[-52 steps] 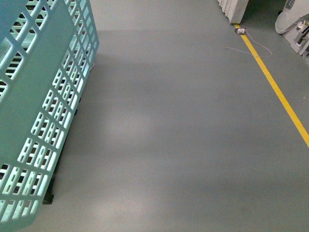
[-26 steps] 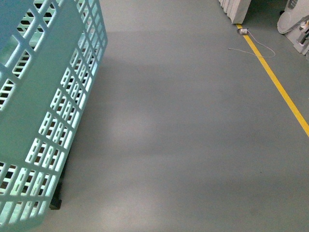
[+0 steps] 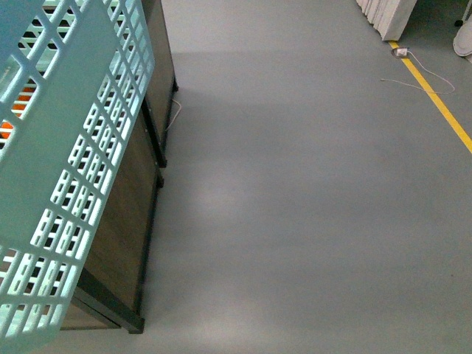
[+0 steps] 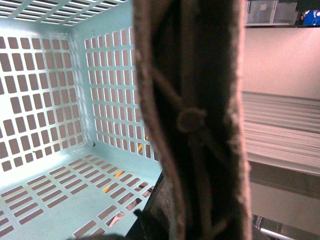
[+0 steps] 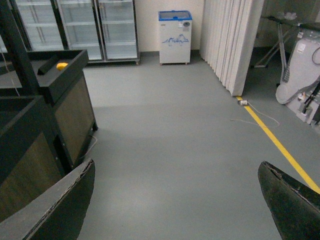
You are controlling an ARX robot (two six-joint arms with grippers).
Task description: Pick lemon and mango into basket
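Observation:
The mint-teal basket [image 3: 66, 147] fills the left of the front view, held up off the floor and tilted. In the left wrist view I look into its slotted inside [image 4: 60, 100], which holds no fruit. Its brown handle [image 4: 195, 120] runs close across the lens. My left gripper is shut on this handle and its fingers are hidden. My right gripper [image 5: 175, 200] is open and empty above the floor, with both fingertips [image 5: 60, 210] wide apart. One small yellow fruit [image 5: 62, 65] lies in a dark bin; I cannot tell if it is the lemon or the mango.
A dark wooden display stand [image 3: 140, 199] stands on the left behind the basket and also shows in the right wrist view [image 5: 55, 110]. Something orange [image 3: 4, 133] shows through the basket slots. Grey floor [image 3: 295, 192] spreads to the right, with a yellow line [image 3: 442, 110]. Fridges [image 5: 100, 25], a small freezer [image 5: 175, 37] and a curtain [image 5: 230, 40] stand beyond.
The front view has swung: the wooden stand has come into view behind the basket, and the yellow line has shifted right. The basket stays at the left.

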